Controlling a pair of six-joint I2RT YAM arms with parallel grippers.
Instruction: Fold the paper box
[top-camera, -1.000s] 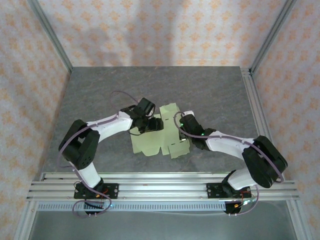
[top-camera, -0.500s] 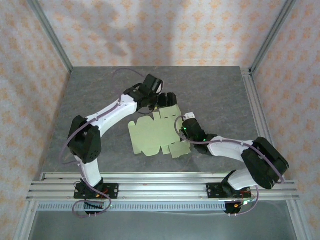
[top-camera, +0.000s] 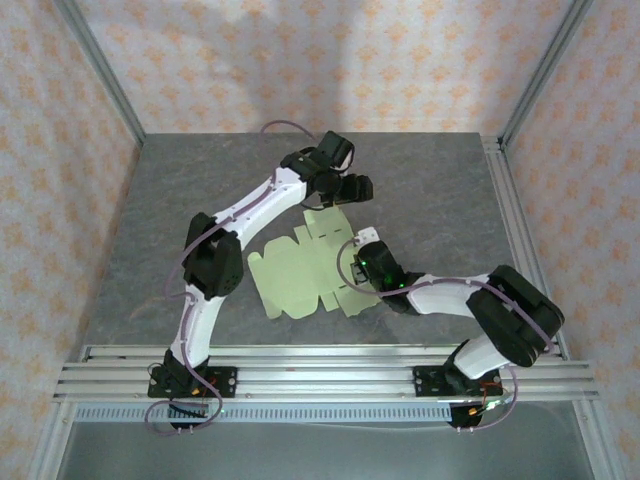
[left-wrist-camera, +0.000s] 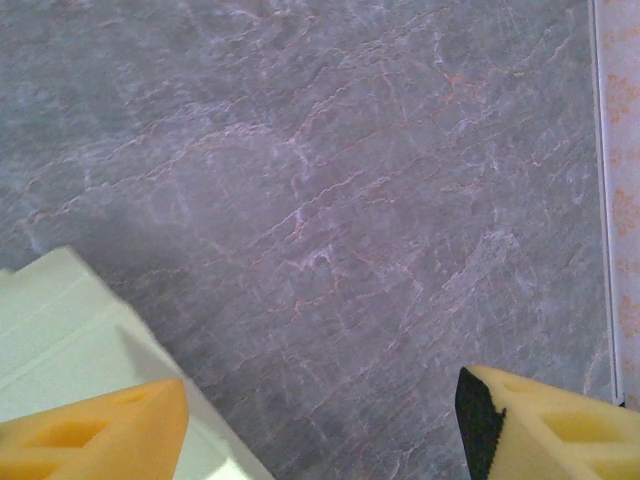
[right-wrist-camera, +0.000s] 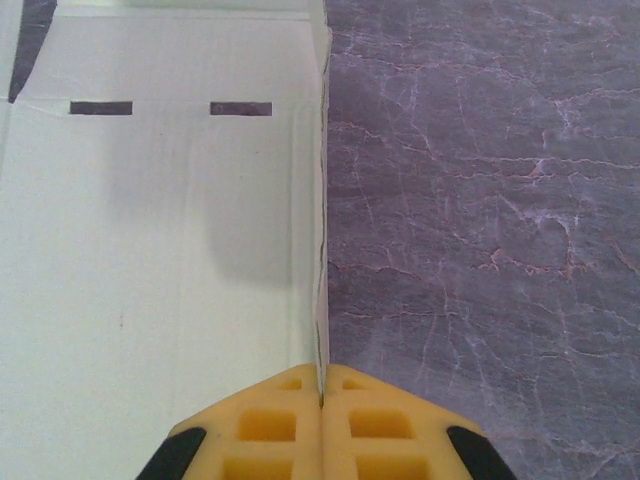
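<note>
The paper box (top-camera: 300, 268) lies as a flat, pale yellow-green die-cut sheet in the middle of the grey table (top-camera: 180, 200). My right gripper (top-camera: 360, 262) is at the sheet's right side. In the right wrist view the right gripper (right-wrist-camera: 322, 398) is shut on a raised thin edge of the paper box (right-wrist-camera: 160, 230), which stands upright between the yellow fingertips (right-wrist-camera: 270, 425). My left gripper (top-camera: 357, 188) hovers beyond the sheet's far edge, open and holding nothing. In the left wrist view the left gripper (left-wrist-camera: 320, 430) has bare table between its fingers, and a corner of the paper box (left-wrist-camera: 60, 320) shows at lower left.
Aluminium frame posts and patterned walls enclose the table. A metal rail (top-camera: 505, 200) runs along the right edge. The mounting rails (top-camera: 320, 370) cross the near edge. Bare table surface lies at the far side and on the left (top-camera: 160, 260).
My left arm has risen and moved beyond the sheet's far edge. The sheet now lies flatter and has slid slightly left. The right gripper stays shut on its edge.
</note>
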